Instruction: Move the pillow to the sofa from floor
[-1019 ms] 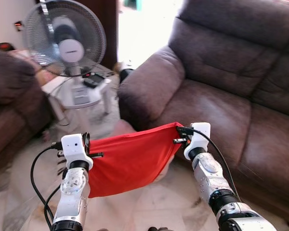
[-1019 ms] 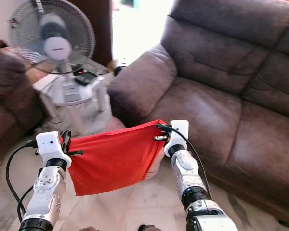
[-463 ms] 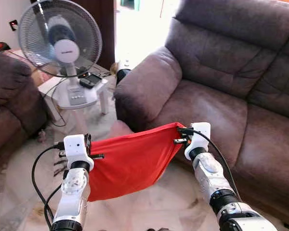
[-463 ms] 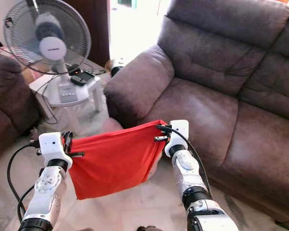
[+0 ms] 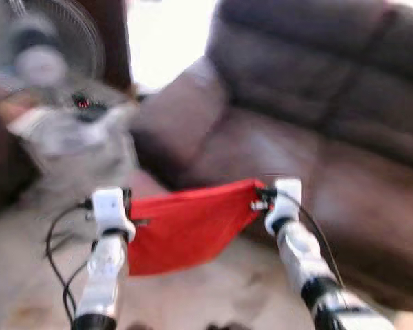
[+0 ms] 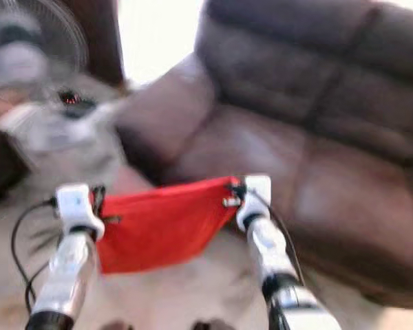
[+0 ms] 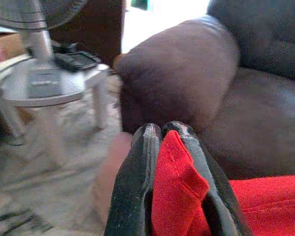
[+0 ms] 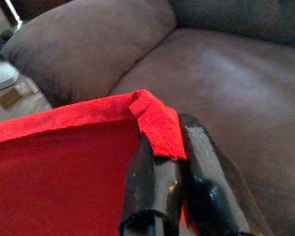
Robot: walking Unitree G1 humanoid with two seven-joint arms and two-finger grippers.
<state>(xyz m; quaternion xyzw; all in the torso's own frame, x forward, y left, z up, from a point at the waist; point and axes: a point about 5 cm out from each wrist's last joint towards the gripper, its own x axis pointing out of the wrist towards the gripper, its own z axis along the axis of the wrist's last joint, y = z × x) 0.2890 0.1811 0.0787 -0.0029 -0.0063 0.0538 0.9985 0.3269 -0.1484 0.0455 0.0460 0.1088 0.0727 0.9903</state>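
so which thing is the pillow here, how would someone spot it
Start at the big brown sofa. In front of its seat, the red pillow hangs stretched between the left tool and right tool, each pinching a corner. It's the lone bright red thing here.

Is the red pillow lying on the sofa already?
No, the red pillow hangs in the air between the left gripper and the right gripper, in front of the sofa.

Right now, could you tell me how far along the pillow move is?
Done: the red pillow is off the floor. In hand: the left gripper and right gripper each pinch a top corner. Left: carry it over the sofa seat and release.
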